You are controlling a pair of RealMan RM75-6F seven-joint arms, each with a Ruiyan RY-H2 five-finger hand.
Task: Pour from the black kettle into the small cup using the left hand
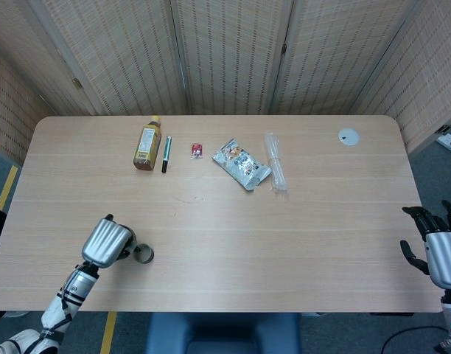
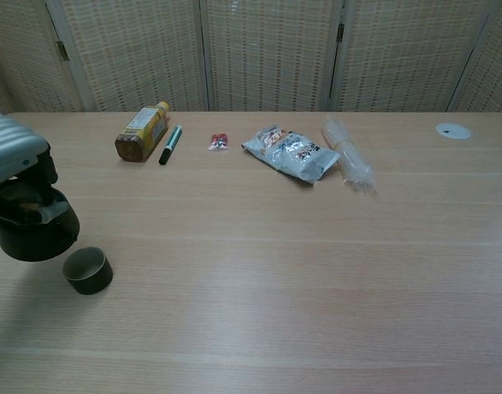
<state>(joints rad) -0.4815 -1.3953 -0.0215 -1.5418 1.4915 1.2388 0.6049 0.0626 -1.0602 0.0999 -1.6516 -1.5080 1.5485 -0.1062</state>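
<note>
The black kettle point(image 2: 36, 234) is held in the air near the table's front left edge, mostly hidden under my left hand point(image 1: 106, 243) in the head view. My left hand point(image 2: 17, 172) grips the kettle from above at its top. The small dark cup point(image 2: 87, 270) stands open-mouthed on the table just right of the kettle; in the head view the cup point(image 1: 143, 255) peeks out beside the hand. My right hand point(image 1: 436, 245) hovers off the table's front right corner, fingers spread, holding nothing.
Along the far side lie a yellow bottle point(image 1: 147, 144) on its side, a dark pen point(image 1: 166, 153), a small red packet point(image 1: 197, 150), a silver snack bag point(image 1: 242, 164) and a clear plastic bundle point(image 1: 275, 171). A white disc point(image 1: 348, 136) sits far right.
</note>
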